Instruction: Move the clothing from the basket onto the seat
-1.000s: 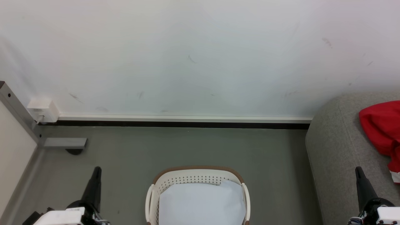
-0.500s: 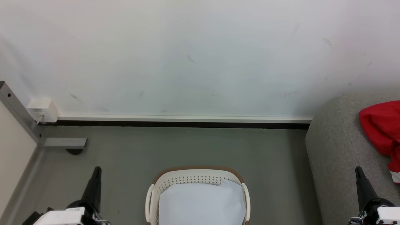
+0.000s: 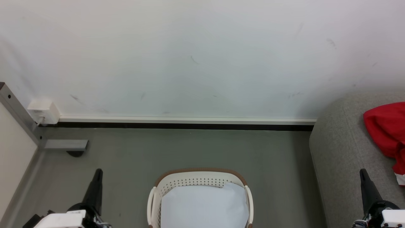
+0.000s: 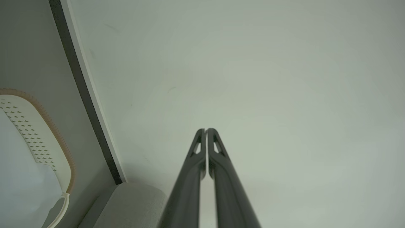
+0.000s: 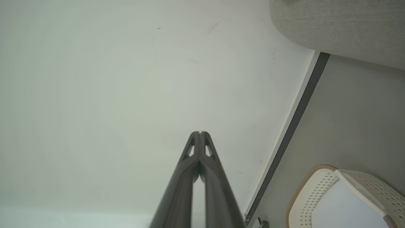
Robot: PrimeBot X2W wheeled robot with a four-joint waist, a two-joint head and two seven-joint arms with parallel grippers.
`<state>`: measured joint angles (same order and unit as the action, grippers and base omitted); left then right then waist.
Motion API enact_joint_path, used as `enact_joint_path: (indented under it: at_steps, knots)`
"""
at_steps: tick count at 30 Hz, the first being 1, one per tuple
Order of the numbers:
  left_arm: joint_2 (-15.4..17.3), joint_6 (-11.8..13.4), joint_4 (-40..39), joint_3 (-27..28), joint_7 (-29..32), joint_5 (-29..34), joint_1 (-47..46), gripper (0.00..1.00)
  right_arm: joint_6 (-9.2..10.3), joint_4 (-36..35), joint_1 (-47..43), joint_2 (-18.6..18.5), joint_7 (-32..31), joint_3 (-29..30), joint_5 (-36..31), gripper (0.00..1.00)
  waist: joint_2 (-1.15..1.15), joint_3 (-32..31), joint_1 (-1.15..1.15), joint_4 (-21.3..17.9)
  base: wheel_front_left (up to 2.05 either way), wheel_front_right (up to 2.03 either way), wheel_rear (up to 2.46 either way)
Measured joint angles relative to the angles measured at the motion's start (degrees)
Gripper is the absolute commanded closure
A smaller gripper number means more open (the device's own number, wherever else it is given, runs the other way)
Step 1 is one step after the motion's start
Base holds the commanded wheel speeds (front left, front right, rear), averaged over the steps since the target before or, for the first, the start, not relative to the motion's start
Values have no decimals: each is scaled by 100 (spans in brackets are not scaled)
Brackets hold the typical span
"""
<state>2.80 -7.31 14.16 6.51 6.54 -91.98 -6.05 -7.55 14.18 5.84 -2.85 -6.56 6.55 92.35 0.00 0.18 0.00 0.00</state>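
The cream basket (image 3: 199, 177) with a brown rim stands on the floor at the bottom centre; a flat white sheet (image 3: 204, 207) lies inside it. Red clothing (image 3: 386, 129) rests on the grey seat (image 3: 341, 152) at the right edge. My left gripper (image 3: 98, 172) is shut and points up at the lower left, well left of the basket. My right gripper (image 3: 363, 172) is shut at the lower right, over the seat's front. In the wrist views the left gripper (image 4: 206, 129) and the right gripper (image 5: 200, 132) each point at the white wall with nothing held.
A white wall (image 3: 202, 57) with a pale skirting strip (image 3: 186, 120) runs across the back. A metal frame leg (image 3: 19, 117) with a white box (image 3: 42, 111) stands at the left. Grey floor (image 3: 190, 148) lies between the wall and the basket.
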Motion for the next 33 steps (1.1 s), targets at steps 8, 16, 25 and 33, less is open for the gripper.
enact_joint_path:
  at_steps: [8,16,25,33]
  knots:
    - [0,0,0,0,0,0,0,100,0,0,0,0,0,0,0,100,0,0,0,0,0,0,0]
    - [0,0,0,0,0,0,0,100,0,0,0,0,0,0,0,100,0,0,0,0,0,0,0]
    - [0,0,0,0,0,0,0,100,0,0,0,0,0,0,0,100,0,0,0,0,0,0,0]
    - [0,0,0,0,0,0,0,100,0,0,0,0,0,0,0,100,0,0,0,0,0,0,0]
